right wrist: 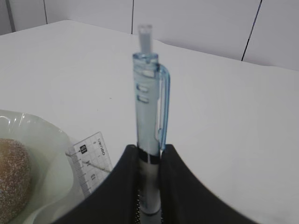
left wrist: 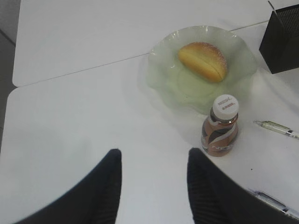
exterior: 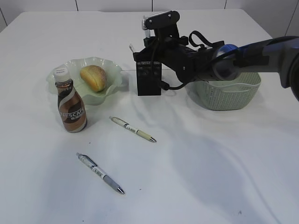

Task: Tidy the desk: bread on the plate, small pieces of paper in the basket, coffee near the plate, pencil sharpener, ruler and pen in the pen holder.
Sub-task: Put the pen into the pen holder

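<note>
My right gripper point(right wrist: 149, 154) is shut on a clear light-blue pen point(right wrist: 149, 93) and holds it upright. In the exterior view this gripper point(exterior: 152, 52) hangs right over the black pen holder point(exterior: 149, 83). A clear ruler point(right wrist: 88, 165) stands just to its left. The bread point(exterior: 94, 77) lies on the pale green plate point(exterior: 112, 86). The coffee bottle point(exterior: 71, 105) stands upright at the plate's near edge. Two more pens point(exterior: 133, 129) point(exterior: 100, 172) lie on the table. My left gripper point(left wrist: 154, 156) is open and empty above bare table, left of the coffee bottle point(left wrist: 221, 128).
The green woven basket point(exterior: 229, 95) stands right of the pen holder, under my right arm. The left wrist view also shows the plate point(left wrist: 163, 70), the bread point(left wrist: 203, 60), the pen holder's corner point(left wrist: 282, 39) and both loose pens point(left wrist: 275, 127) point(left wrist: 271, 203).
</note>
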Motion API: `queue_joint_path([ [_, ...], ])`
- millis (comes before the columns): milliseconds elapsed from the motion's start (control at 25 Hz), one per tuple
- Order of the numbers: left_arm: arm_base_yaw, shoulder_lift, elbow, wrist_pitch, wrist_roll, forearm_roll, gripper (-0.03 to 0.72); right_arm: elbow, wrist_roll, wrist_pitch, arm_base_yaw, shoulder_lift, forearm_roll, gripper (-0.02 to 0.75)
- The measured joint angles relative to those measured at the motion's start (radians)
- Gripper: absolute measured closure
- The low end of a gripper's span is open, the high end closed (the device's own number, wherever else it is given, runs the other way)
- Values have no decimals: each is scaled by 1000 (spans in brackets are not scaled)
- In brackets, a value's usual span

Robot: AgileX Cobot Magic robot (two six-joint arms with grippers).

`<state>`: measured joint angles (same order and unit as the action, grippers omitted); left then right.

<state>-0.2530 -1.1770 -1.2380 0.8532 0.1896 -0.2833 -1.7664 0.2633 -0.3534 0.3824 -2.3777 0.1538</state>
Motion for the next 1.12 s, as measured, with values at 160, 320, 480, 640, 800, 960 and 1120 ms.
queue_joint_path([
  [160,0,0,0,0,0,0,365,0,0,6,0,0,0,619],
  [320,0,0,0,-6,0,0,365,0,0,15,0,0,0,566],
  [480,0,0,0,-6,0,0,365,0,-23,32,0,0,0,426],
  [640,0,0,0,-6,0,0,365,0,-37,51,0,0,0,372],
  [800,0,0,0,-6,0,0,365,0,-41,68,0,0,0,363],
  [960,0,0,0,-7,0,0,365,0,-41,92,0,4,0,363],
  [1120,0,0,0,-7,0,0,365,0,-42,169,0,52,0,363],
])
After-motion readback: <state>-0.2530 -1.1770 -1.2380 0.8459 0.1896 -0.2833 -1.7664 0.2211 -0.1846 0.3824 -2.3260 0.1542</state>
